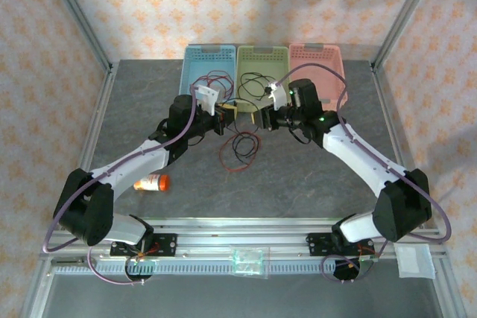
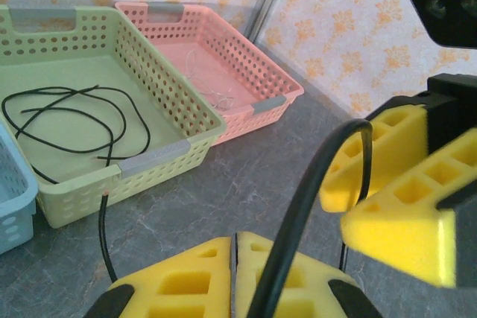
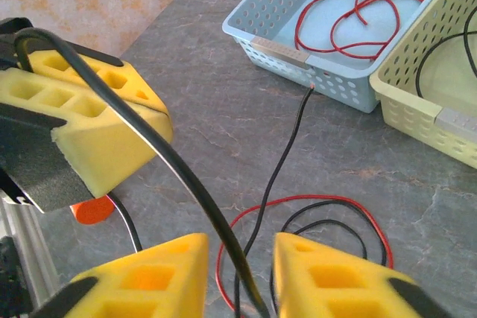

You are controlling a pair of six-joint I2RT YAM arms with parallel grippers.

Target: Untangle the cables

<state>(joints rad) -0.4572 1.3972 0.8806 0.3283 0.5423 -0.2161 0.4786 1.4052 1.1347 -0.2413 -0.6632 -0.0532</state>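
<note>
Grey, stone-patterned bench (image 1: 313, 176) carries three perforated baskets side by side along its far edge: blue basket (image 1: 190, 61) on the left, green basket (image 1: 261, 50) in the middle, pink basket (image 1: 317, 50) on the right.

Contents noted:
- Red coil (image 3: 358, 9) lies in loose loops on the floor of the blue basket.
- Black coil (image 2: 74, 124) lies in the green basket.
- Whitish cable (image 2: 212, 94), thin and faint, lies in the pink basket.

Loose tangle (image 1: 238, 147) of red and black loops rests on the bare bench about its middle, on the near side of the green basket and apart from it. One black strand leads from it toward the far edge, and its tip stops just short of the blue basket's near corner.

Both grippers hang above the bench between the tangle and the baskets, facing each other at close quarters.
- Left gripper (image 2: 235, 243): yellow foam fingers are pressed together. Raised black cable (image 2: 297, 214) crosses the face of one finger and arcs over to the other arm. It is pinched between the fingers.
- Right gripper (image 3: 242, 247): fingers stand apart. The raised black cable runs through the gap, with neither pad seen pressing it.

Orange bottle (image 1: 153, 182) lies on its side toward the near left corner, beside the left arm.
</note>
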